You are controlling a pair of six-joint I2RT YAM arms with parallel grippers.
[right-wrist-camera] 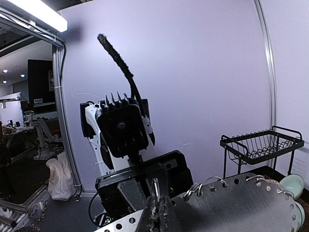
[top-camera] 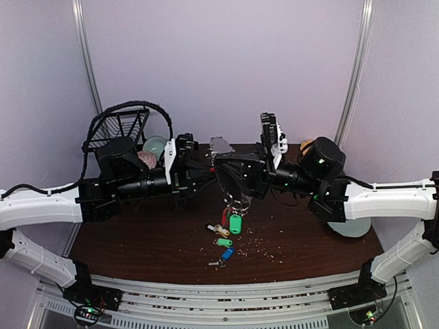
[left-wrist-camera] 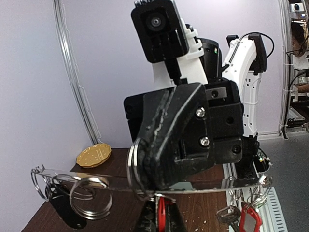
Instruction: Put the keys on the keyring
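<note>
My two grippers meet above the middle of the table. The left gripper (left-wrist-camera: pixel 161 207) is shut on a red-tagged key (left-wrist-camera: pixel 162 215), held just under a flat perforated metal plate (right-wrist-camera: pixel 241 203). The right gripper (right-wrist-camera: pixel 159 211) is shut on a silvery split keyring (left-wrist-camera: pixel 131 166) at the plate's edge. More rings (left-wrist-camera: pixel 89 198) and keys with a red tag (left-wrist-camera: pixel 248 218) hang from the plate. From above, a green-tagged key (top-camera: pixel 235 223) dangles below the grippers. Green-tagged (top-camera: pixel 223 241) and blue-tagged keys (top-camera: pixel 227 253) lie on the table.
A black wire rack (top-camera: pixel 120 127) stands at the back left beside a pale green plate (top-camera: pixel 155 144). A gold plate (left-wrist-camera: pixel 94 154) lies at the back right, and a pale plate (top-camera: pixel 351 228) sits under the right arm. Crumbs dot the brown table (top-camera: pixel 137 240).
</note>
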